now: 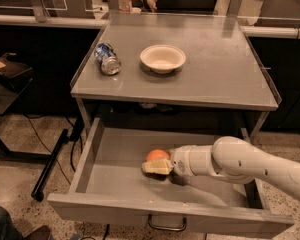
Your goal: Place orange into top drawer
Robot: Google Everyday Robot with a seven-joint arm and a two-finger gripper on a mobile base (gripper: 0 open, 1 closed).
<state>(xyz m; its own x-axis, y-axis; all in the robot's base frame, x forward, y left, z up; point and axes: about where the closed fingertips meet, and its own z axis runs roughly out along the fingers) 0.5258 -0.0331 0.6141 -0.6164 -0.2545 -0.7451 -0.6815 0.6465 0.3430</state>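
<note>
The orange point(157, 155) is inside the open top drawer point(88, 156), near the middle of its floor. My gripper point(154, 163) reaches into the drawer from the right on a white arm and is open at the orange, with one pale finger point(157, 168) in front of the fruit. The orange is low, at or just above the drawer floor. The drawer's curved metal handle point(166, 226) shows on its front panel.
A grey tabletop point(215, 74) above the drawer carries a white bowl point(162, 58) and a crushed blue-and-silver can point(108, 58). A black stand leg point(50, 165) lies on the floor to the left. Dark counters stand behind.
</note>
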